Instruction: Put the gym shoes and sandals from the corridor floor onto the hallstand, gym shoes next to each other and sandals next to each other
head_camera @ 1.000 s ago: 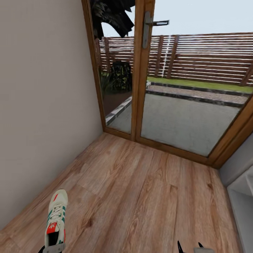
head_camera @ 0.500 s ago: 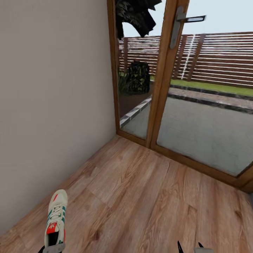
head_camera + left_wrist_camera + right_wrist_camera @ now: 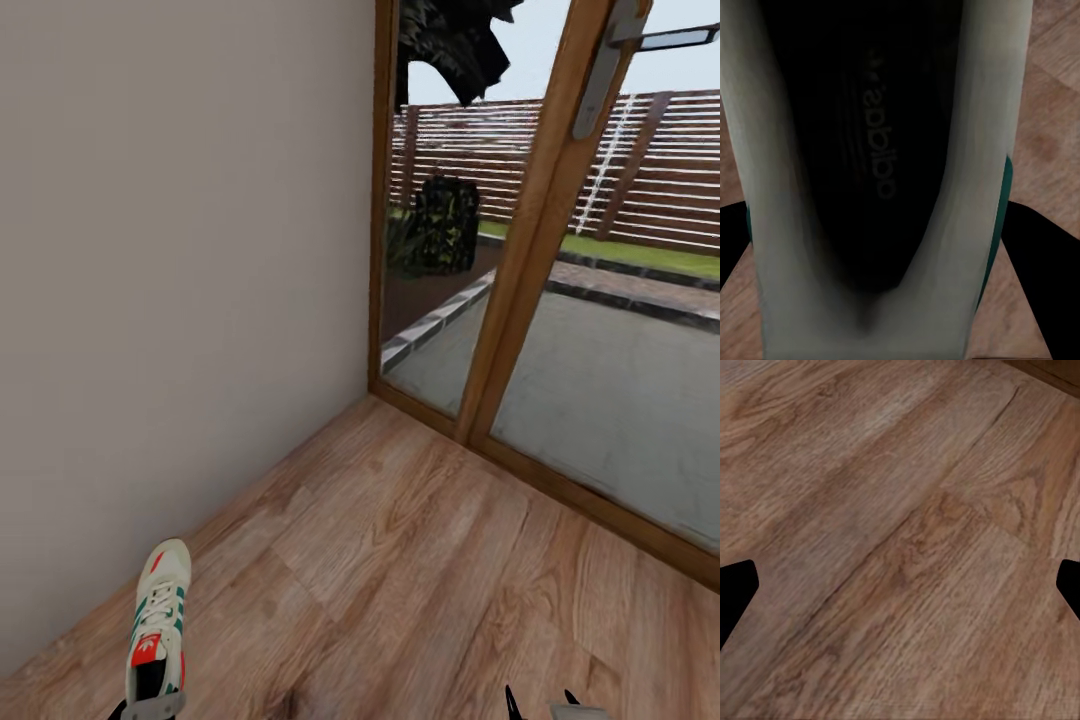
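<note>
Corner of a corridor. A plain beige wall (image 3: pixel 170 300) takes up the left half of the head view. To its right stands a wood-framed glass door (image 3: pixel 540 250) w/ a grey metal handle (image 3: pixel 610 70) near the top edge. Through the glass: a paved patio, a strip of grass, a slatted wooden fence (image 3: pixel 640 160) and dark shrubs.

The corridor floor (image 3: pixel 420 580), light brown wood-grain planks, runs from the door sill down to the bottom of the head view. It's also seen close up in the right wrist view (image 3: pixel 900 540).

One gym shoe (image 3: pixel 158 630) sits at bottom left of the head view, near the wall, toe pointing away from the robot. Cream-white, green side stripes, white laces, red-orange tongue patch. It's held up above the floor, heel end at the left gripper (image 3: pixel 152 708), whose grey tip meets the shoe at the frame's bottom edge. In the left wrist view the shoe (image 3: pixel 885 180) is right in front of the camera: dark inside w/ faint lettering on the insole, pale collar around it, a bit of green stripe at one side. Nothing lies inside the shoe. Left claw is clamped on this shoe.

Right gripper (image 3: pixel 540 704): two dark finger points poke up at the bottom edge of the head view, apart from each other. In the right wrist view its dark fingertips (image 3: pixel 735 592) sit at opposite edges, spread wide, w/ bare floor between them, grasping nothing.
</note>
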### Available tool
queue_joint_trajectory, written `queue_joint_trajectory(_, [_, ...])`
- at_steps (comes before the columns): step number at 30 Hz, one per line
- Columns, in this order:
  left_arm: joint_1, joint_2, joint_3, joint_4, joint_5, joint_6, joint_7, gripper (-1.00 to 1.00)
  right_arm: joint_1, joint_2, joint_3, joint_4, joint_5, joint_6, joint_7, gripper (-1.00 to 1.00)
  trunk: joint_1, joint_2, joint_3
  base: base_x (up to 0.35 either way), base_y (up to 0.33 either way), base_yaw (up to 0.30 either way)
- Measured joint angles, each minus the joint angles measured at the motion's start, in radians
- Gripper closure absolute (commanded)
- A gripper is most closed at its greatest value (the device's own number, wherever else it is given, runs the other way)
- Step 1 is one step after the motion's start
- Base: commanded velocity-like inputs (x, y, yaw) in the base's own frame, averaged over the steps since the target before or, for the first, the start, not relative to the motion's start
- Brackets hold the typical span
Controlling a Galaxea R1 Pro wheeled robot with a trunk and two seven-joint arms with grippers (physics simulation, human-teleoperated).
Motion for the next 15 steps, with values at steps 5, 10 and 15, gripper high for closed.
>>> queue_joint_trajectory(5, [0.000,-0.005,0.001,0.013,0.014,-0.001,0.001,1.00,0.000,0.000,0.000,0.000,0.000,0.000,0.000,-1.00,0.000,0.000,0.000,0.002,0.000,0.278])
queue_joint_trajectory(10, [0.000,-0.010,0.002,0.037,0.084,-0.037,0.001,1.00,0.000,0.000,0.001,0.000,0.000,0.000,0.000,-1.00,0.000,0.000,0.000,0.000,0.000,0.278])
queue_joint_trajectory(15, [0.000,-0.011,-0.001,0.047,0.129,-0.081,-0.006,1.00,0.000,0.000,0.001,0.001,0.000,0.000,0.000,-1.00,0.000,0.000,0.000,0.000,0.000,0.278])
